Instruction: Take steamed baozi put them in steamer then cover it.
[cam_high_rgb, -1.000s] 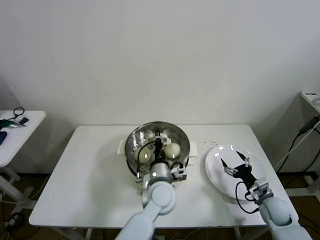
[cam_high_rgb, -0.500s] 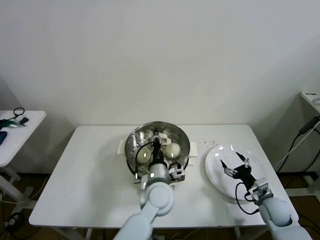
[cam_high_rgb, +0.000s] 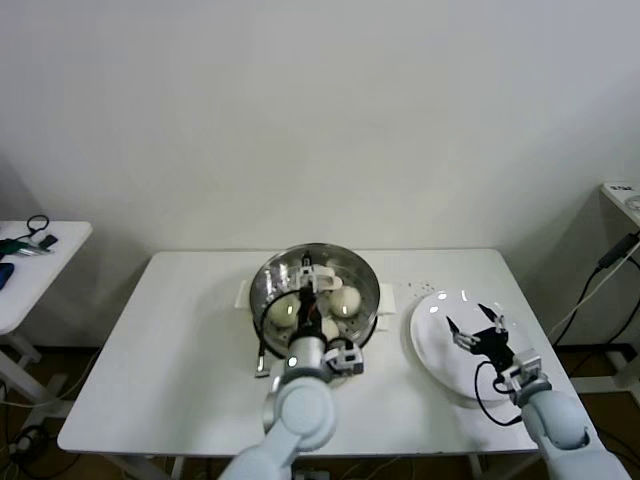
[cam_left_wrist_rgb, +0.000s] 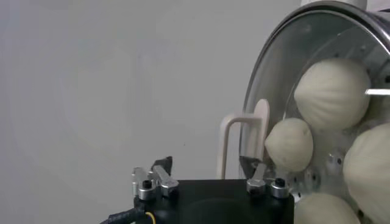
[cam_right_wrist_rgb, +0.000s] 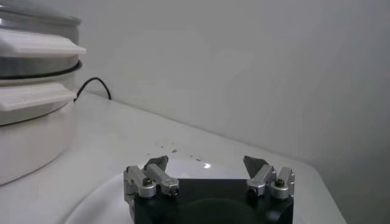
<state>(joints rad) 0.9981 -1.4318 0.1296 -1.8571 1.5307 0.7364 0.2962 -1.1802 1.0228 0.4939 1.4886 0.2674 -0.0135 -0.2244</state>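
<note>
The steamer (cam_high_rgb: 268, 283) stands mid-table, a shiny steel pot on a white base. The clear glass cover (cam_left_wrist_rgb: 263, 72) sits over it, and its cream-white bar handle (cam_left_wrist_rgb: 241, 141) stands up at the centre. Several cream-white baozi (cam_left_wrist_rgb: 332, 91) show through the glass, and they also show in the head view (cam_high_rgb: 346, 299). My left gripper (cam_high_rgb: 312, 272) (cam_left_wrist_rgb: 207, 173) is open just over the cover. The handle is close by one fingertip and is not held. My right gripper (cam_high_rgb: 478, 330) (cam_right_wrist_rgb: 206, 164) is open and empty over the white plate (cam_high_rgb: 435, 345).
The flat white plate (cam_right_wrist_rgb: 103, 198) lies at the table's right. The steamer's white base and side handles (cam_right_wrist_rgb: 33, 73) are off to one side of my right gripper. A side table (cam_high_rgb: 30, 260) with small items stands at far left.
My left arm has drawn back toward me and shifted left, its gripper easing off the cover's handle. My right gripper has shifted slightly over the plate.
</note>
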